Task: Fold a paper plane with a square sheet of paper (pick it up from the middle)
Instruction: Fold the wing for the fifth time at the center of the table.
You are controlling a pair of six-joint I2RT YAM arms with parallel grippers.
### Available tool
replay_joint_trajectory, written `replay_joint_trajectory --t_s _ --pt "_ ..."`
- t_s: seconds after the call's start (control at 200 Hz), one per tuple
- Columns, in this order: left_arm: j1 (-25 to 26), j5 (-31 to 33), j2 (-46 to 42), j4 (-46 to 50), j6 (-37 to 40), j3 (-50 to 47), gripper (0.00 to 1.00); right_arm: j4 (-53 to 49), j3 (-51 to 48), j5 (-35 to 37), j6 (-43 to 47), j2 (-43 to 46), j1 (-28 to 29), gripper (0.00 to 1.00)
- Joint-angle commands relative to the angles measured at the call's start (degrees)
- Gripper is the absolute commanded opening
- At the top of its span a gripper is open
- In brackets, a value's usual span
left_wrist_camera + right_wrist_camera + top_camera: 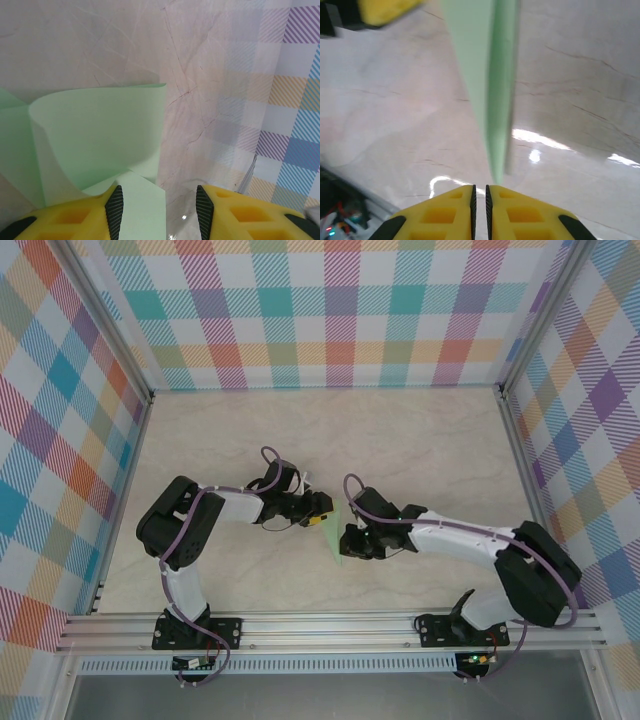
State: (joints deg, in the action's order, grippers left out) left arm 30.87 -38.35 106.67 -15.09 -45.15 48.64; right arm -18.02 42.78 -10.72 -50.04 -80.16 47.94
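Observation:
The square sheet of paper is pale green and stands nearly on edge between the two grippers at the table's middle. My right gripper is nearly shut beside its lower end; in the right wrist view the paper rises as a narrow strip beyond the nearly shut gripper. My left gripper is open just left of the sheet. In the left wrist view the paper curls in a loose bend, and a flat flap of it reaches between the fingers of the open gripper, beside the left pad.
The marble-look table is walled by checked panels at the back and on both sides. An aluminium rail runs along the near edge at the arm bases. A yellow finger of the left gripper shows in the right wrist view.

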Motion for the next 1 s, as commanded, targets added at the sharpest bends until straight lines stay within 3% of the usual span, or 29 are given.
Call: replay_joint_trajectory --t_s 0.0,0.1,0.305,0.995 --pt "0.4 3.7 5.1 5.2 2.2 -1.0 0.45 9.3 -1.2 -5.1 0.6 -0.5 -1.4 0.16" --pt "0.4 3.6 5.1 5.2 2.3 -1.0 0.45 18.1 -0.9 -11.2 -2.3 -5.7 -2.1 0.14" --pt "0.4 3.5 5.1 5.6 2.5 -1.1 0.45 27.3 -2.7 -14.6 -6.9 -14.2 -3.6 0.11" --pt "0.4 3.8 5.7 7.3 3.4 -0.4 0.44 27.5 -14.5 -17.4 -6.9 -12.1 -3.7 0.12"
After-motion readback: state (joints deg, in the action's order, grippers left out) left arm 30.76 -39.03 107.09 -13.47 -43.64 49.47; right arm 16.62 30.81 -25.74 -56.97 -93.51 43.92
